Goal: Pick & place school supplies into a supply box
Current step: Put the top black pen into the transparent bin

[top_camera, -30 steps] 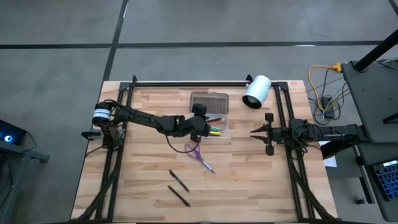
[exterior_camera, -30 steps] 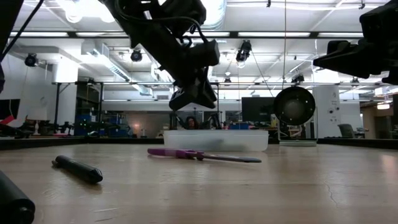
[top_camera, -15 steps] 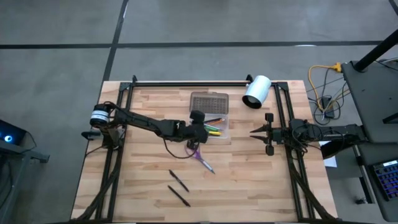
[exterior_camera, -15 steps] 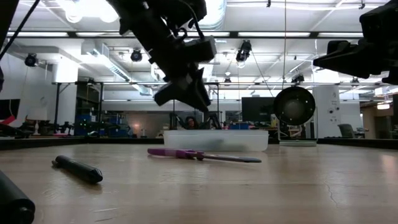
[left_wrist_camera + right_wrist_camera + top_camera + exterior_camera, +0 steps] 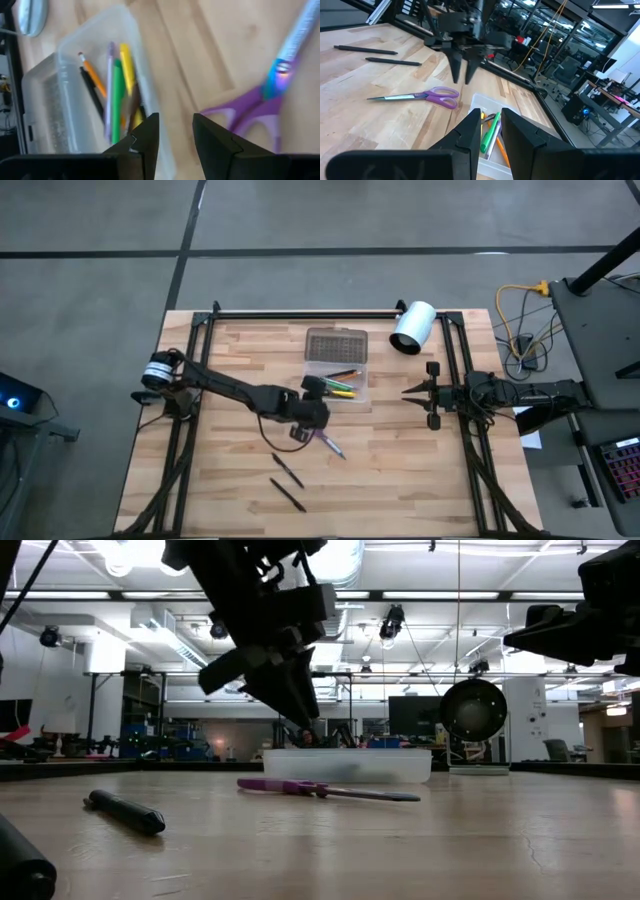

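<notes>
Left gripper [image 5: 308, 424] hangs with fingers parted and empty, the purple-handled scissors [image 5: 327, 442] flat on the wood just beyond its tips. Next, I'd judge, move on past those slim handles (thin steel blades, slippery) toward the black pens. Further on, the clear plastic box [image 5: 340, 383] holds bright pencils [image 5: 119, 97]. The right gripper [image 5: 408, 391] waits past it, fingers slightly parted, empty.

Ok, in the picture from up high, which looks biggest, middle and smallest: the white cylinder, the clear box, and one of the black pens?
1. The clear supply box with its open dotted lid looks biggest.
2. The white cylinder comes next.
3. Either black pen looks smallest. The two pens look about alike, so I would not rank one over the other.
</notes>
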